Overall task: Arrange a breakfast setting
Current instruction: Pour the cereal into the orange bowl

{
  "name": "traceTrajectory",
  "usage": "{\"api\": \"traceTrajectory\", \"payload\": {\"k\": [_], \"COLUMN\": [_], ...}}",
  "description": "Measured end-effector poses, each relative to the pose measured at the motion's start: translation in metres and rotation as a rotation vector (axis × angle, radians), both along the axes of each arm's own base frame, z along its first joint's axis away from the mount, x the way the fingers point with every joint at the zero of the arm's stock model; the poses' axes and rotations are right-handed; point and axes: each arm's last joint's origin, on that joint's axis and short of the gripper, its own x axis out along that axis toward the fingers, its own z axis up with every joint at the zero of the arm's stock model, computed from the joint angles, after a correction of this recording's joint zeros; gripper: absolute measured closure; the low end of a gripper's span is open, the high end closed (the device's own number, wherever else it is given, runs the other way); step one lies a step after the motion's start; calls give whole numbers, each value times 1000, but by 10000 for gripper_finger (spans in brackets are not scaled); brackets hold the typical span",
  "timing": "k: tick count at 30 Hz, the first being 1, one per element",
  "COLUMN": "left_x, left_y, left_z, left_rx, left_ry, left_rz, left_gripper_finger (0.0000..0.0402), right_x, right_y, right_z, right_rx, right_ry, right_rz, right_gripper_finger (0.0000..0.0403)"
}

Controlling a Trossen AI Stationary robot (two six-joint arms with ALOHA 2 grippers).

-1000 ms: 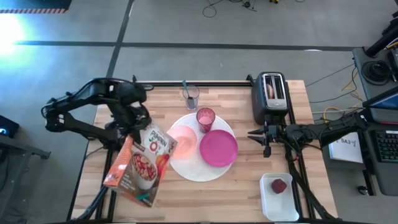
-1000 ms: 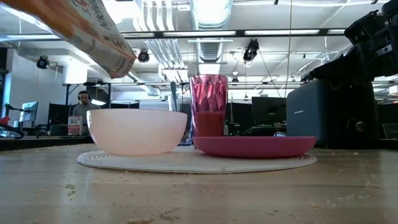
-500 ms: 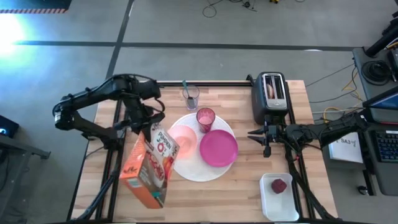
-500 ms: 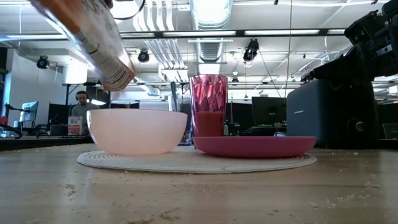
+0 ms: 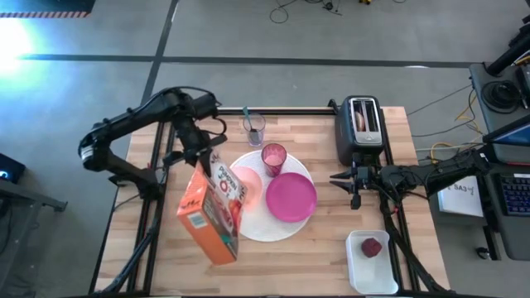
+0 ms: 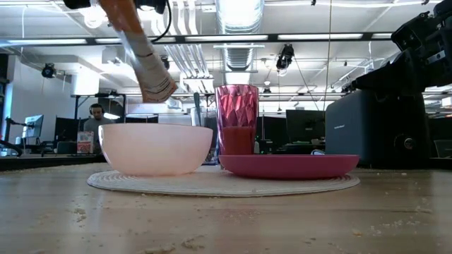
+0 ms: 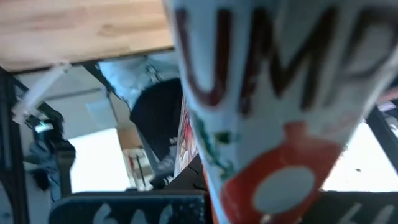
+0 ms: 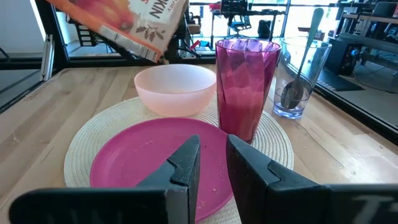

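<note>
Your left gripper (image 5: 201, 155), left of centre in the high view, pinches the cereal box (image 5: 214, 209) tilted over the peach cereal bowl (image 5: 243, 185); its label reads partly "UMP". Your right gripper (image 5: 334, 180) waits, slightly parted, holding nothing.

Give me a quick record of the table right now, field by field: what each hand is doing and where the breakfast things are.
left hand: shut on the orange cereal box, tilted above the peach bowl
right hand: idle beside the black toaster, empty
round white placemat: holds the bowl, magenta plate, pink translucent cup
spoon: standing in a clear glass
small red fruit: in a white tray
toaster slot: something tan inside
</note>
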Motion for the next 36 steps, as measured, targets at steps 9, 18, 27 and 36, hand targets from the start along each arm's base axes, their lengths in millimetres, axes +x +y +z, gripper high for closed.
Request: {"api": "traceTrajectory", "payload": {"k": [9, 18, 27, 36], "left_x": [1, -3, -12, -17], "left_y": [10, 16, 16, 13], "left_z": [-1, -9, -18, -21], "left_rx": [-107, -138, -184, -186], "left_ry": [-8, 29, 58, 67], "left_rz": [48, 92, 117, 119], "left_gripper_finger": [402, 402, 402, 402], "right_x": [0, 0, 0, 0], "right_y": [0, 0, 0, 0], "right_z": [0, 0, 0, 0], "right_rx": [0, 0, 0, 0], "right_ry": [0, 0, 0, 0], "right_rz": [0, -1, 0, -1], "right_gripper_finger": [335, 335, 335, 335]}}
